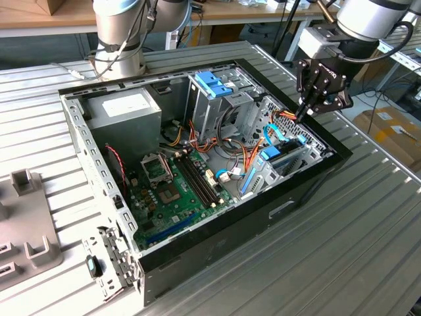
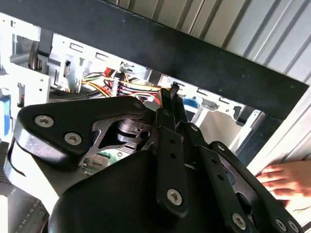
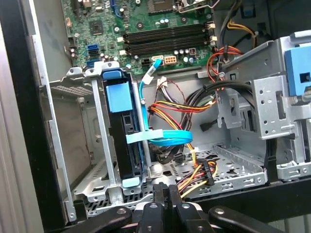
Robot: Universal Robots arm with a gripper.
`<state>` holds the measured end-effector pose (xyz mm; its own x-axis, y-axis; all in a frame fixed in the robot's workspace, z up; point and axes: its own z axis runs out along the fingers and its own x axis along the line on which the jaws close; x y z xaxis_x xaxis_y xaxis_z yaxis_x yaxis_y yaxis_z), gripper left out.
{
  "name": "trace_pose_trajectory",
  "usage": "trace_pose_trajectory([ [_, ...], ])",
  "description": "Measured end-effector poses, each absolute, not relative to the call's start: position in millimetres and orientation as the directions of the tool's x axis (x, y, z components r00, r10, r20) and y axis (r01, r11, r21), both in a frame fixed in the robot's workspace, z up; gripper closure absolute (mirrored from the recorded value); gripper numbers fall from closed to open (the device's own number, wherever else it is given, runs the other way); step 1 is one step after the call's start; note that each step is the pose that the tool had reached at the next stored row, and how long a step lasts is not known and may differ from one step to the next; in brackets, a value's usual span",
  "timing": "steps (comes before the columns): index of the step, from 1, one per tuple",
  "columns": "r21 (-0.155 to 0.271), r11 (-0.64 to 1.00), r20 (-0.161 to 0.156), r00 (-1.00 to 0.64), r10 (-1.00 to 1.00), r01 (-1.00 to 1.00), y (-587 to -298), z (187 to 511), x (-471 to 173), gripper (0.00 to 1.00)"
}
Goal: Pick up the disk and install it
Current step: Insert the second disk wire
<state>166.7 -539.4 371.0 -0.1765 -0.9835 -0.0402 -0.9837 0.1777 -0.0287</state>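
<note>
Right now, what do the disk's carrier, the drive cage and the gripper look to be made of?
The disk's carrier looks like light-blue moulded plastic, matte and evenly coloured. The drive cage looks like bare sheet metal: dull silver, perforated, with folded edges. The gripper looks like black-finished metal with screwed links, though hard plastic can't be ruled out.

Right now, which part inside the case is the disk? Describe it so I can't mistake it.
Start at the open computer case and go to its right corner below the tool. There the disk stands on edge in a metal bay, dark and light-blue framed, with a blue cable crossing it.
</note>
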Motion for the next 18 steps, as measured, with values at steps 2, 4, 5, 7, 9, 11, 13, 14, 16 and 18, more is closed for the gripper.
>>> trace_pose_trajectory([
  [2,-0.029,0.200,-0.040,-0.198,-0.979,-0.979,-539.4,371.1,166.8,0.84],
  [4,-0.029,0.215,-0.040,-0.214,-0.976,-0.976,-539.4,371.0,166.7,0.84],
  [5,-0.029,0.216,-0.040,-0.215,-0.976,-0.976,-539.4,371.1,166.7,0.84],
  [7,-0.029,0.216,-0.040,-0.215,-0.976,-0.976,-539.4,371.0,166.7,0.84],
  [9,-0.029,0.216,-0.040,-0.215,-0.976,-0.976,-539.4,371.1,166.8,0.84],
  [11,-0.029,0.217,-0.040,-0.215,-0.976,-0.976,-539.4,371.1,166.8,0.84],
  [13,-0.029,0.217,-0.040,-0.215,-0.976,-0.976,-539.4,371.1,166.7,0.84],
  [14,-0.029,0.217,-0.040,-0.215,-0.976,-0.976,-539.4,371.1,166.7,0.84],
  [16,-0.029,0.217,-0.040,-0.215,-0.976,-0.976,-539.4,371.1,166.7,0.84],
  [18,-0.029,0.217,-0.040,-0.216,-0.976,-0.976,-539.4,371.1,166.7,0.84],
])
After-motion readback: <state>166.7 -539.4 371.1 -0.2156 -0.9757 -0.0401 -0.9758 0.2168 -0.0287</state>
